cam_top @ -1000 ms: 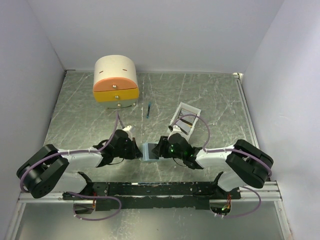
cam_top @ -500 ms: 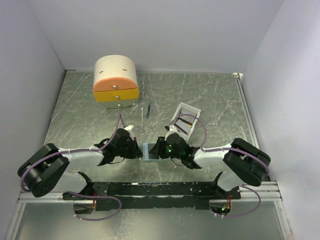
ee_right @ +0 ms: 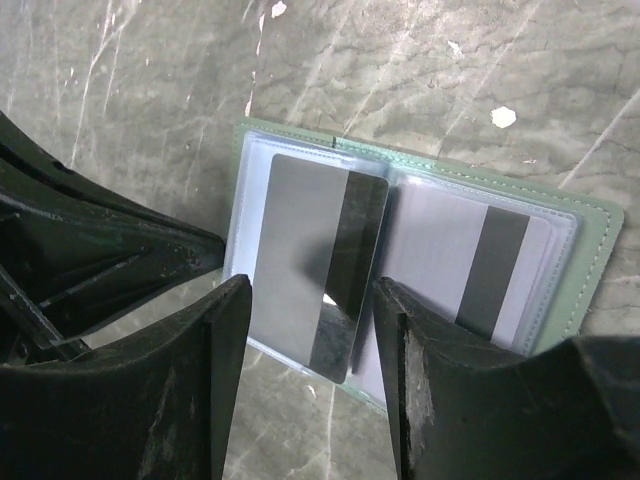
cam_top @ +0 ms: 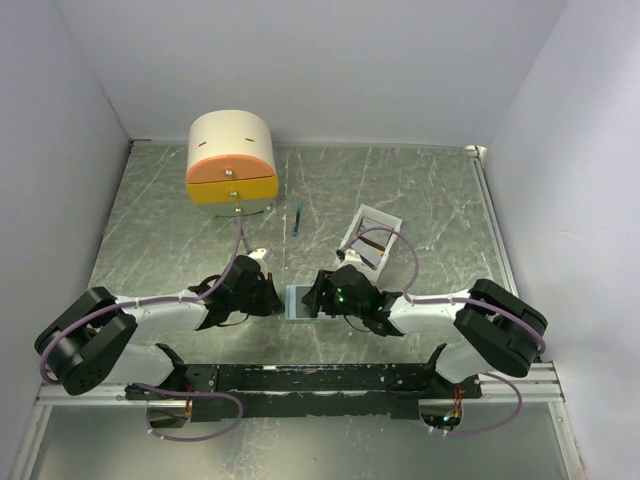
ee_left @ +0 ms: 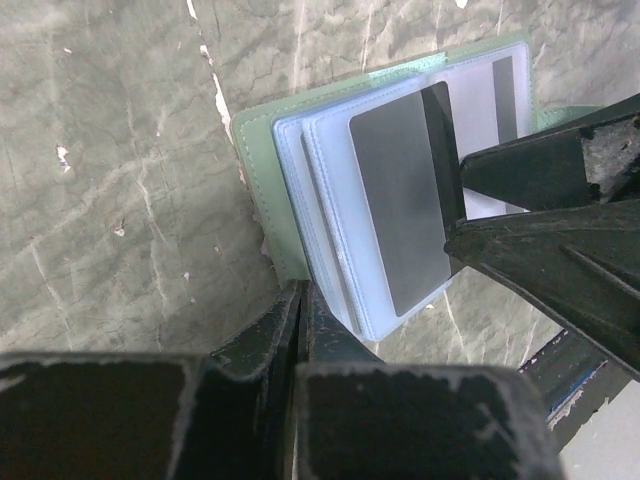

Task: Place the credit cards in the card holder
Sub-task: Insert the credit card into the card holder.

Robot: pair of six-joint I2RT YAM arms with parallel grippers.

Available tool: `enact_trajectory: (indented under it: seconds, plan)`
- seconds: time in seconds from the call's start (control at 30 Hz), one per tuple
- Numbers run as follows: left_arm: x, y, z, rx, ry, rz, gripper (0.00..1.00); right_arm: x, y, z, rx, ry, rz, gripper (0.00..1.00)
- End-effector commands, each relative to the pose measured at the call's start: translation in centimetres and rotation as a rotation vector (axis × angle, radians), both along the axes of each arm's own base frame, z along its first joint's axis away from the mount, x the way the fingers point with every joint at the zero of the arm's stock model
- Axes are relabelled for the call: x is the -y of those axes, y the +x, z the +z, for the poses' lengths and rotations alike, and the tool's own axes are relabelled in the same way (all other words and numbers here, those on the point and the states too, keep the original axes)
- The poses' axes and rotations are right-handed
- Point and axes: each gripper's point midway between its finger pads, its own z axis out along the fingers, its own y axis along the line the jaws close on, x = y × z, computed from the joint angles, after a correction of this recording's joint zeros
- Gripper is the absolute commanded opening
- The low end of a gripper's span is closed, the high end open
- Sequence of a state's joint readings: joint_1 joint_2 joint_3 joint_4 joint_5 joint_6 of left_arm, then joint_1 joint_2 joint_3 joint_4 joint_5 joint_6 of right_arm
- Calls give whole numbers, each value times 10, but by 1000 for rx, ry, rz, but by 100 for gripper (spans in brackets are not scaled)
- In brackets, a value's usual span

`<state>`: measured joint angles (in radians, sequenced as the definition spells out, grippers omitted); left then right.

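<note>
Seating looks like the step in hand. The card holder (cam_top: 298, 302) lies open and flat on the table (cam_top: 420, 200) between your two arms. A silver-grey card (ee_right: 300, 240) with a dark stripe sits on the leaf nearer your left gripper (ee_left: 300, 300). A second card (ee_right: 492, 270) lies behind the clear film of the other leaf. Your left gripper is pinched shut on the holder's edge, pinning it. Your right gripper (ee_right: 312, 290) has its jaws apart, one on either side of the silver-grey card's width, gripping nothing.

The card's long axis runs parallel to the holder's fold, with the stripe side nearest the fold. In the right wrist view it points straight along your fingers. One short end lies just inside the leaf's edge on the right gripper's side. Through the glare I cannot tell how much of the card is under the film.

To do this well, hold the left pinch steady, narrow the right jaws, and nudge the nearer short end along the long axis. Push square, not at a corner, or the card may skew and jam at the pocket's seam. Go gently, as the film may buckle.
</note>
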<state>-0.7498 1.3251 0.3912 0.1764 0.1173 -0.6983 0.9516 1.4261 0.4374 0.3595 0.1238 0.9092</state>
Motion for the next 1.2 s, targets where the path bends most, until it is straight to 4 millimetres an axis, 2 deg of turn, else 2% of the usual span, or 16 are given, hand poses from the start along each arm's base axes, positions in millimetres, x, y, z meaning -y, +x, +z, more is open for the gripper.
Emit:
enact_trajectory:
  seconds: [0.0, 0.27, 0.37, 0.57, 0.67, 0.8, 0.97, 1.1, 1.17]
  plan:
    - [-4, 2, -5, 12, 35, -3, 10, 0, 2, -9, -29, -34, -39, 53]
    - [-4, 2, -6, 11, 35, 1, 10, -20, -1, -6, -29, 26, 4, 51]
    - [-5, 1, -7, 8, 37, 0, 10, -21, -1, -5, -22, 25, 14, 49]
    - [-7, 8, 4, 24, 47, 34, 12, -13, -2, -2, 4, 5, 13, 41]
    - [-11, 13, 15, 42, 53, 64, 18, 0, 1, 0, 18, -57, -20, 38]
    - [-10, 15, 29, 66, 19, 82, 25, 6, 4, 10, 44, -89, -20, 31]
    - [7, 12, 41, 74, -89, 42, 29, 5, 2, 1, 23, -95, -18, 25]
    - [12, 10, 38, 56, -108, 28, 30, 0, 2, -6, 7, -110, -3, 23]
    - [14, 8, 38, 45, -128, 18, 33, -4, 4, -6, 8, -107, 5, 20]
